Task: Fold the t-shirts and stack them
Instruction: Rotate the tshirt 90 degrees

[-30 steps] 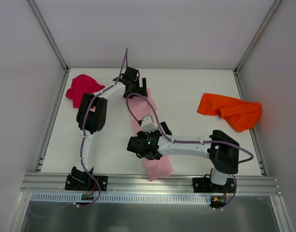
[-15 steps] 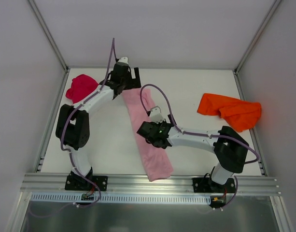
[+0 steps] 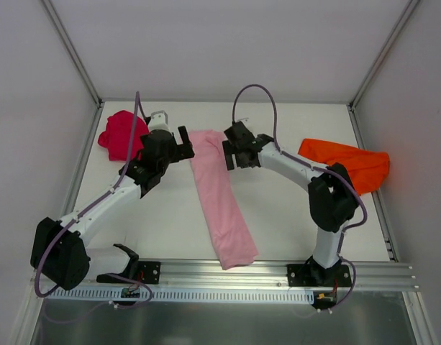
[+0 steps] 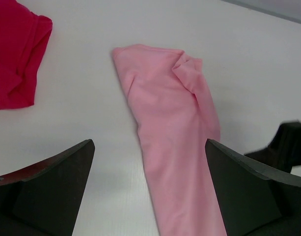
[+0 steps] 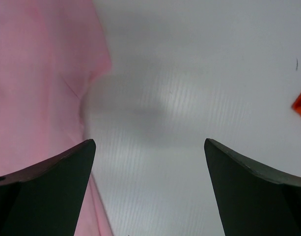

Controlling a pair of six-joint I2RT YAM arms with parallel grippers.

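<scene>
The light pink t-shirt (image 3: 221, 198) lies folded into a long narrow strip down the middle of the table; it also shows in the left wrist view (image 4: 175, 132) and in the right wrist view (image 5: 37, 88). The crimson-magenta t-shirt (image 3: 119, 134) is bunched at the far left and shows in the left wrist view (image 4: 15, 54). The orange t-shirt (image 3: 347, 164) is crumpled at the far right. My left gripper (image 3: 184, 142) is open and empty just left of the strip's far end. My right gripper (image 3: 228, 152) is open and empty just right of it.
A metal rail (image 3: 220, 272) runs along the table's near edge. Grey walls stand close on the left, back and right. Bare table (image 3: 292, 215) shows right of the pink strip and between it and the left arm.
Both grippers have let go of the pink shirt. The left arm pulled back left; the right arm swung from the strip's near half up to its far end. The strip lies flat.
</scene>
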